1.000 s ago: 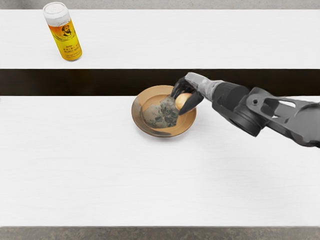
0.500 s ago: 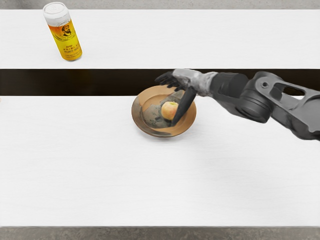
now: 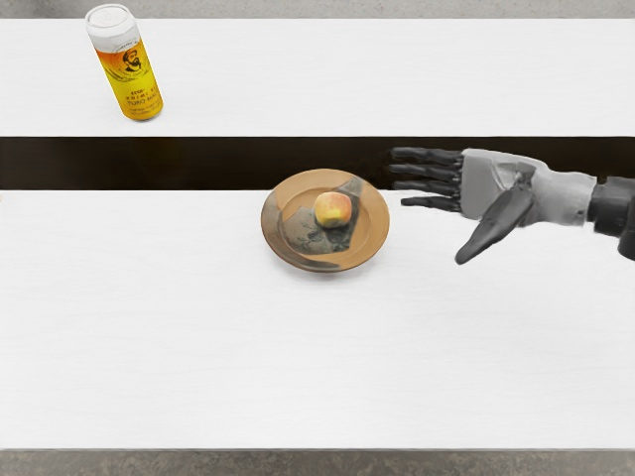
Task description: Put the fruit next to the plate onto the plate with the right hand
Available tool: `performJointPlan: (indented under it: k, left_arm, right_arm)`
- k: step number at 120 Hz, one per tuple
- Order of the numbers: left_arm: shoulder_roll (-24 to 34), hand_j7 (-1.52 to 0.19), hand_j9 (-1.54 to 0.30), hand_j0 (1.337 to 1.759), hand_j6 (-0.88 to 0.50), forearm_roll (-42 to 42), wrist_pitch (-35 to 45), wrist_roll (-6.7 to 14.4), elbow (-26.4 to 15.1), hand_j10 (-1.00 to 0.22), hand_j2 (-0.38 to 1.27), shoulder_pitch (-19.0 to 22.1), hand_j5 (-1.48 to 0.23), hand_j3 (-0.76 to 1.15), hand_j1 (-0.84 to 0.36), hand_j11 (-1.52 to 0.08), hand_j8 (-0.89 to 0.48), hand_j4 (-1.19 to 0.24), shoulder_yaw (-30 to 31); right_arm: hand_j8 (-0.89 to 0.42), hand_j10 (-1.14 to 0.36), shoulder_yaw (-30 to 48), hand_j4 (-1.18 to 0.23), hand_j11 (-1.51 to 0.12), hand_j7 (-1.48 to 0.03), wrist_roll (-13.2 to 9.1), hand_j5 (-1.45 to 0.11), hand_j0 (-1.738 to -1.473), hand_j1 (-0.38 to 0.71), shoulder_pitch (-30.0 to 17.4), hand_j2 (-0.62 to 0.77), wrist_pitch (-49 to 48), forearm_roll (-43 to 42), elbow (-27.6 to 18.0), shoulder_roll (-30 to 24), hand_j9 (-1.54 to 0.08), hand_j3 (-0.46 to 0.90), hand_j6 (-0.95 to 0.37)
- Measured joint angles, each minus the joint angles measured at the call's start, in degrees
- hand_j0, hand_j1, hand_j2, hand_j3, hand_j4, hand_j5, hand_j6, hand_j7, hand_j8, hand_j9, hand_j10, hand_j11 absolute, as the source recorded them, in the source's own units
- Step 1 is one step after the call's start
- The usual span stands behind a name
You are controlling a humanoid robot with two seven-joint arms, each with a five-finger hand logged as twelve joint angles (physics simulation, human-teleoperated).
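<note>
In the head view, a yellow-red fruit [image 3: 333, 209] sits on a round brown plate [image 3: 275, 220], a little toward the far side of the plate's centre and on its dark mottled patch. The plate rests on the near white desk [image 3: 298, 367], close to that desk's far edge.

The right robot hand [image 3: 478, 184] comes in from the picture's right edge and hovers to the right of the plate, clear of its rim and well apart from the fruit. The hand holds nothing. Its dark fingers [image 3: 422, 156] are stretched out straight and slightly fanned, pointing left toward the plate, with their tips over the dark gap [image 3: 198, 162] between the two desk surfaces and over the near desk's far edge. The thumb [image 3: 486, 234] angles down and to the left, away from the fingers, so the hand is spread wide. The fruit lies to the left of the fingertips and slightly nearer the camera, with the plate's right rim between them.

On the far desk surface [image 3: 397, 79], a yellow can [image 3: 125, 61] stands tilted at the upper left, well apart from the plate and hand.
</note>
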State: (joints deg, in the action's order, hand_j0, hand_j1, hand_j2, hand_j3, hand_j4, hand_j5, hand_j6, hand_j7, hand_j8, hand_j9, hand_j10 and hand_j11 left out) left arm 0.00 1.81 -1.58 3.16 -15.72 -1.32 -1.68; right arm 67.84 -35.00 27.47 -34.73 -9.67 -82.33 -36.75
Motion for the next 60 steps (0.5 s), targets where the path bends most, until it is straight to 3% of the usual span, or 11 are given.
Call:
performJointPlan:
  k: [43,60]
  left_arm:
    - [0.00,0.00,0.00,1.658,0.00,-0.08,0.00,0.00,-0.01,0.00,0.00,0.53,0.00,0.00,0.35,0.00,0.00,0.00,0.00]
    - [0.00,0.00,0.00,1.658,0.00,-0.08,0.00,0.00,-0.01,0.00,0.00,0.45,0.00,0.00,0.35,0.00,0.00,0.00,0.00]
  right_arm:
    - [-0.02,-0.02,9.53,-0.03,-0.03,-0.03,0.00,-0.03,-1.658,-0.32,-10.08,0.00,-0.27,7.24,3.50,-5.45,-0.03,0.00,-0.02]
    - [-0.02,-0.02,11.47,-0.02,-0.03,-0.03,0.00,-0.03,-1.658,-0.32,-11.84,0.00,-0.28,7.83,4.08,-5.84,-0.03,0.00,-0.02]
